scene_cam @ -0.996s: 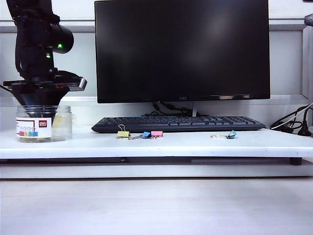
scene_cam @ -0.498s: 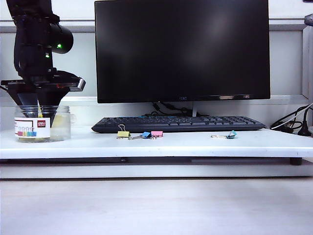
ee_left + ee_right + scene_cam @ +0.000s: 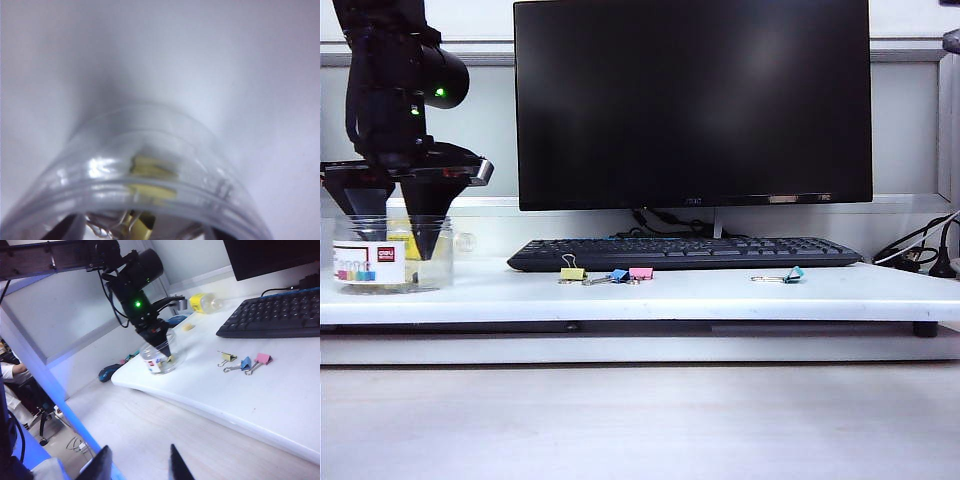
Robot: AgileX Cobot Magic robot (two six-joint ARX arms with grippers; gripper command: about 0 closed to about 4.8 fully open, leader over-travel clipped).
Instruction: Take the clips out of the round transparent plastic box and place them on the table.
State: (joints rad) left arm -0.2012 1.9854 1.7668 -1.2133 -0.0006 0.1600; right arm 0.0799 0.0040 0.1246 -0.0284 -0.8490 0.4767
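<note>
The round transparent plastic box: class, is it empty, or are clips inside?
Not empty. The left wrist view shows pale-yellow clips inside the round transparent plastic box, between the left gripper's open jaws.

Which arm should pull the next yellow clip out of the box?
Left. The left gripper hangs open inside the round transparent plastic box, above the clips; the right gripper is off the table.

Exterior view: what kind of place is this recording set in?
Most likely an office desk or lab workstation. A dark monitor stands behind a black keyboard on a white table, with cables at the right edge. The right wrist view adds a computer mouse and an office chair.
</note>
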